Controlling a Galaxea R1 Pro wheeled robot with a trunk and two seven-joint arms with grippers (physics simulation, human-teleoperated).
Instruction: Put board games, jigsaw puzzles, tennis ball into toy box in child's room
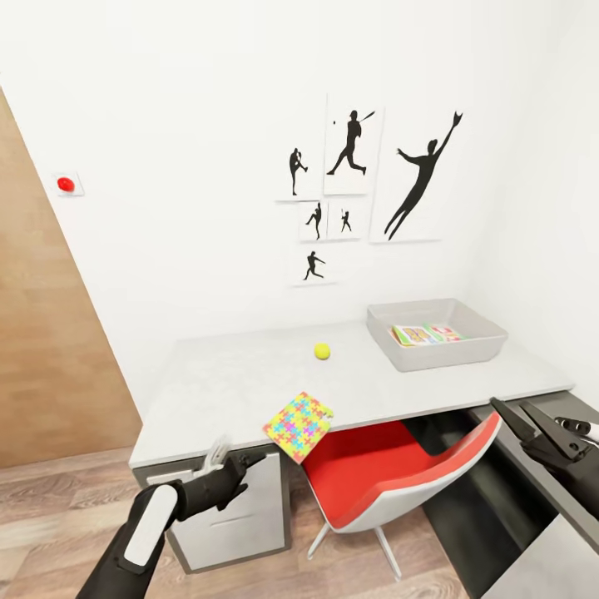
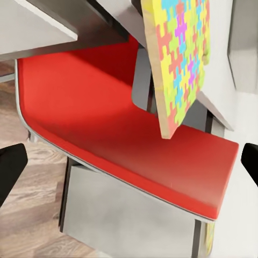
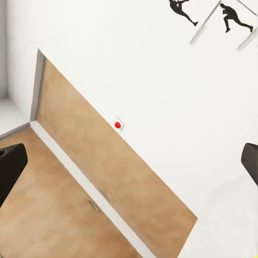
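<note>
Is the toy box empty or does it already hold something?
Not empty. In the head view the toy box holds two flat printed board games on its floor; the tennis ball is still outside on the table.

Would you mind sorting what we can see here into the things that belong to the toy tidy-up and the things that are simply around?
Part of the job:
- jigsaw puzzle, overhanging the table edge
- tennis ball on the table
- toy box, holding two board games

Just around:
- red chair
- baseball prints
- red wall button
- wooden door
</note>
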